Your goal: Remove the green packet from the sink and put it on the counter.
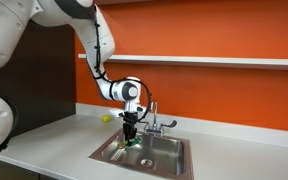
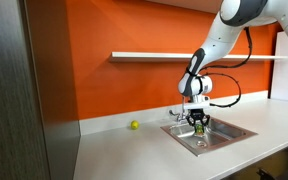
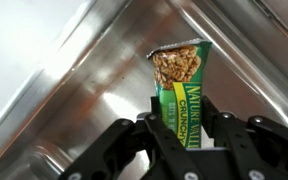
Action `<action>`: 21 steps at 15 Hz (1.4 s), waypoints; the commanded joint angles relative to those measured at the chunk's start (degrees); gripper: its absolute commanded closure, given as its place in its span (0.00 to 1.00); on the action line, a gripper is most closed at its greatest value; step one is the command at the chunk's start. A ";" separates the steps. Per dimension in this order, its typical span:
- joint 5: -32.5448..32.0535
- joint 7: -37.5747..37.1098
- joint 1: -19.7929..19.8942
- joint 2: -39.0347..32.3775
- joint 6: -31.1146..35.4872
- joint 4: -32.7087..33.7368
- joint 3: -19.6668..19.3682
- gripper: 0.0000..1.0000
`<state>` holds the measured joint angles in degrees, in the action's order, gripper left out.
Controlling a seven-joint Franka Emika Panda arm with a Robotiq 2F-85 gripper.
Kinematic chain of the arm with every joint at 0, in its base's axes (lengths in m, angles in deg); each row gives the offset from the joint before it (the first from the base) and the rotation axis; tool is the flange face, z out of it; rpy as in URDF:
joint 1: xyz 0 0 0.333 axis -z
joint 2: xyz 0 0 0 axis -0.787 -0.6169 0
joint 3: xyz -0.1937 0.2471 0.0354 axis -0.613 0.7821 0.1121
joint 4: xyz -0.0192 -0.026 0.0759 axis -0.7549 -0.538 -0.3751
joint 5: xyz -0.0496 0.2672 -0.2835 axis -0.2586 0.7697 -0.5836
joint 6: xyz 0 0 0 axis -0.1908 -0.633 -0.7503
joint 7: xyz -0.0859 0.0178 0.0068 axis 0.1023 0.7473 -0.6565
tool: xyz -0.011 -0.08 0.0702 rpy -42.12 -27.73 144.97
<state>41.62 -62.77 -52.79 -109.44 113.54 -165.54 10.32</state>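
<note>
The jaws are squeezed tight on the middle of the green packet (image 3: 184, 80), inside the sink (image 3: 64, 110); one end points to 12 o'clock. It looks light, thin and crinkly, maybe slippery. Holding the middle should work.

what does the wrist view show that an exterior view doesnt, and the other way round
Only the wrist view: the green packet's printed label and granola picture, with the fingers clamped around its middle and the sink's steel wall behind. Only an exterior view: the tap, the yellow-green ball on the counter, the orange wall and the shelf. Both: the packet gripped low in the sink.
</note>
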 commanded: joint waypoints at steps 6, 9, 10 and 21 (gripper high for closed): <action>-5.05 4.83 -1.30 6.92 1.23 -6.32 1.40 0.84; -7.03 4.63 -2.36 8.67 0.64 -7.07 2.03 0.84; -7.59 4.63 -2.72 9.28 1.11 -7.51 2.40 0.84; -10.37 6.61 -5.41 13.07 3.44 -11.25 7.66 0.84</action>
<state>32.77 -57.82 -57.94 -98.90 115.71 -174.32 16.67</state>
